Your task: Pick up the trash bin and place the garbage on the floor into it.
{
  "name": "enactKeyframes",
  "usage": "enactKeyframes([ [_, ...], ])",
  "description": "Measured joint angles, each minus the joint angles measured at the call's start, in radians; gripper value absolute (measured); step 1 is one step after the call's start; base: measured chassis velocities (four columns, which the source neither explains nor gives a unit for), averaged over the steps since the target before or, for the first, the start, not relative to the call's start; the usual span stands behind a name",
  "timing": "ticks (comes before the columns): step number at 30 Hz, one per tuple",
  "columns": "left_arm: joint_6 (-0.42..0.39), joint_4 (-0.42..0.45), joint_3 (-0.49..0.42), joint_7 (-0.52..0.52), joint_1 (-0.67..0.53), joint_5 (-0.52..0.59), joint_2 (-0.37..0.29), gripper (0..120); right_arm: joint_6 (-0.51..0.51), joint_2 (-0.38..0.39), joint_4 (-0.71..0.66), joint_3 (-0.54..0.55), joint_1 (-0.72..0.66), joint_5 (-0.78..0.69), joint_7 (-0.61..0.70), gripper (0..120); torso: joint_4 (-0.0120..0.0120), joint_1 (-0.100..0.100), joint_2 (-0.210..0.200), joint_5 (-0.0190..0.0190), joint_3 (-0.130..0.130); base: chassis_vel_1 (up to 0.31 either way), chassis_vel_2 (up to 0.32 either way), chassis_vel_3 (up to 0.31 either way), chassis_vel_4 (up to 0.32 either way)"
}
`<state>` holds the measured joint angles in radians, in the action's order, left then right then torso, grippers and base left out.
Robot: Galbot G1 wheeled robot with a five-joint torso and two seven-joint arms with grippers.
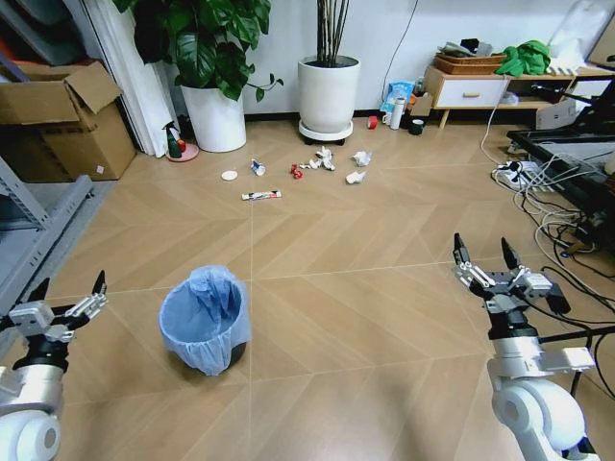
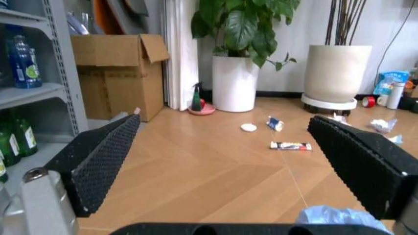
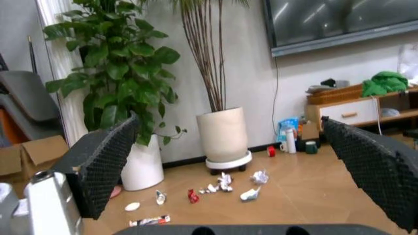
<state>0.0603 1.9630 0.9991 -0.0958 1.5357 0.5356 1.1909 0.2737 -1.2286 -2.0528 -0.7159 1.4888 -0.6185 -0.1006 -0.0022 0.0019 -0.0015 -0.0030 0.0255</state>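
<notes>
The trash bin [image 1: 205, 320] stands upright on the floor [image 1: 365, 288] at about 7 o'clock in the head view, a small dark round bin with its crinkly light-blue bag [image 1: 216, 288] bunched over the rim and nothing visible inside. The left claw [image 1: 67, 296] hovers high at 8 o'clock, just left of the bin and not touching it, its two fingers spread apart; in the left wrist view those fingers [image 2: 98, 159] frame planks and some of the garbage, with a scrap of the blue bag [image 2: 339, 218] showing near the right-hand finger. The right claw [image 1: 487, 257] hangs at 4 o'clock, well apart from the bin, fingers also wide open and holding nothing. The garbage lies well beyond both arms, scattered toward 12 o'clock in front of the two large white plant pots — a white round lid [image 1: 229, 176], a small blue-white bottle [image 1: 258, 167], a flat white-red tube [image 1: 261, 196], a red crushed wrapper [image 1: 296, 171] and several crumpled white paper wads [image 1: 357, 177]. The right wrist view looks between its open fingers [image 3: 107, 164] at the same litter, with the wads [image 3: 251, 194] lying just before the taller pot [image 3: 224, 137]. A cardboard box [image 1: 62, 120] sits at 10 o'clock.
</notes>
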Motion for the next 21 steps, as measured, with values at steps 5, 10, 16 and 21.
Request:
enactKeyframes([
  [5, 0.000, -0.008, 0.009, 0.000, -0.007, 0.014, -0.005, 100, -0.003, -0.007, 0.001, -0.018, 0.009, -0.002, 0.004, 100, 0.0001, 0.000, 0.000, -0.0001, 0.000, 0.000, 0.000, 0.000, 0.000],
  [10, -0.004, -0.018, 0.003, 0.000, -0.015, 0.020, -0.018, 100, -0.006, -0.009, -0.006, -0.040, 0.015, -0.004, 0.003, 100, -0.0001, 0.000, 0.000, -0.0001, 0.000, 0.000, 0.000, 0.000, 0.000],
  [16, -0.139, -0.008, -0.034, 0.046, -0.019, 0.008, -0.047, 100, -0.010, -0.005, 0.011, -0.043, 0.015, -0.005, 0.001, 100, 0.0000, 0.000, 0.000, -0.0003, 0.000, 0.000, 0.000, 0.000, 0.000],
  [21, -0.303, 0.037, -0.120, 0.233, -0.022, 0.029, -0.080, 100, -0.007, 0.005, 0.064, -0.009, -0.006, -0.005, -0.007, 100, -0.0001, 0.000, 0.000, -0.0001, 0.000, 0.000, 0.000, 0.000, 0.000],
])
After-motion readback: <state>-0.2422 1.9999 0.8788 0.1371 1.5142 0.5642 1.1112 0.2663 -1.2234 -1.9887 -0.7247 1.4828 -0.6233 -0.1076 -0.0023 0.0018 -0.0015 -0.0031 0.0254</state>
